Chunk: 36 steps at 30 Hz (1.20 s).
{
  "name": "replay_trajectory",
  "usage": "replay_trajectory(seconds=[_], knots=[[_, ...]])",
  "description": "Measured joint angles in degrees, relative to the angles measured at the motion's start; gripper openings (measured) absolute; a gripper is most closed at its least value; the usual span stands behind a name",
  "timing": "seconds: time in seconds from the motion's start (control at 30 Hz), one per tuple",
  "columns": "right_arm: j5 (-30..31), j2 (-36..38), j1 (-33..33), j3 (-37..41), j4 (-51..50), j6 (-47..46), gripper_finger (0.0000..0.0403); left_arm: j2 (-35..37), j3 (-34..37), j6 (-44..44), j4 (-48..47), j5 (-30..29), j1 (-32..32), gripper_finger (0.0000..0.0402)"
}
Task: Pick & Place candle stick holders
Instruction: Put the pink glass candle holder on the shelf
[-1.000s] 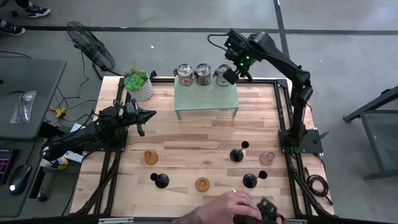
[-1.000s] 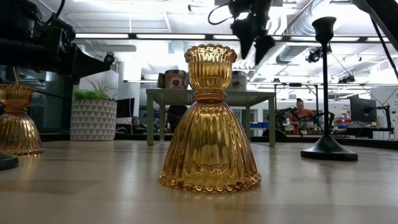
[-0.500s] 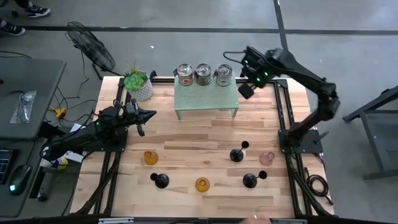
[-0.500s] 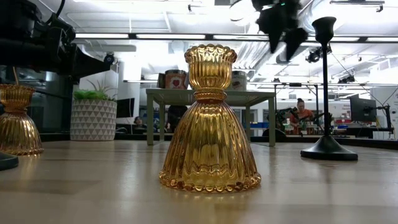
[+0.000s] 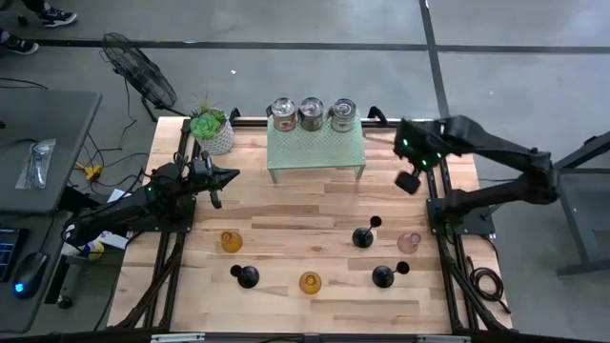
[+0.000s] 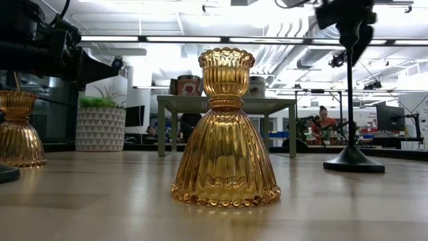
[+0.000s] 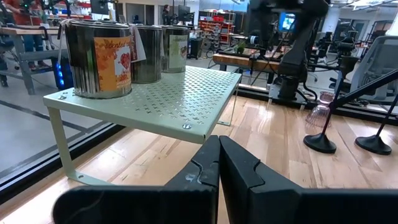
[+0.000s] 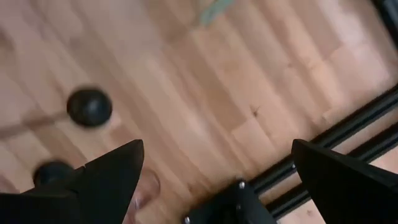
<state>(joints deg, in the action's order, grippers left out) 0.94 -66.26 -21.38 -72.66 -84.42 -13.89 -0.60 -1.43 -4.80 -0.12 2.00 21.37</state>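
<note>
Swinging away from the green rack (image 5: 315, 148), the right pincer (image 5: 410, 181) was recorded over the right edge of the surface (image 5: 286, 214), having been at the rack's right end, beside the third silver cup, a second before. Its fingers were held wide apart and nothing was carried between them.

Three silver cups (image 5: 312, 113) were listed in a row on the rack. Still on the surface were two amber glass holders (image 5: 232, 241), one pale pink glass holder (image 5: 409, 242) and three black stemmed holders (image 5: 363, 235). None of these were found shifted over that second.

A person's hand, noted at the front edge a second earlier, was gone from the high view.

The left pincer (image 5: 225, 176) was logged unmoved at the left side, fingers pressed together on nothing.

Judgement: a silver cup appeared to be freshly delivered, and the right arm was taken to be heading for the pink or a black holder close below it.
</note>
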Motion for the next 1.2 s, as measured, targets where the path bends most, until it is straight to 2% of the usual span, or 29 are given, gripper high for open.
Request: replay_trajectory(seconds=[0.33, 0.5, 0.77, 0.93, 1.2], knots=[[-3.01, 12.30, 17.26, 13.74, -0.04, -2.84, 0.0400, -0.02, -0.02, 0.00, 0.00, 0.00, -0.02, 0.0000], [-4.90, 15.94, 27.50, 19.65, 1.03, -2.80, 0.0400, 0.00, -0.02, 0.00, 0.00, 0.00, -0.02, 0.0000], [-6.41, 15.69, 39.09, 25.83, 7.19, 0.71, 0.0400, -0.01, -0.01, 0.01, 0.00, -0.02, 0.00, 0.0000], [-6.41, 13.81, 44.40, 28.10, 14.32, 1.72, 0.0400, 0.00, -0.01, 0.00, 0.00, -0.02, 0.00, 0.0000], [-4.23, 10.43, 50.08, 28.74, 15.92, 0.61, 0.0400, -0.01, -0.02, 0.00, 0.00, -0.02, -0.01, 0.0000]])
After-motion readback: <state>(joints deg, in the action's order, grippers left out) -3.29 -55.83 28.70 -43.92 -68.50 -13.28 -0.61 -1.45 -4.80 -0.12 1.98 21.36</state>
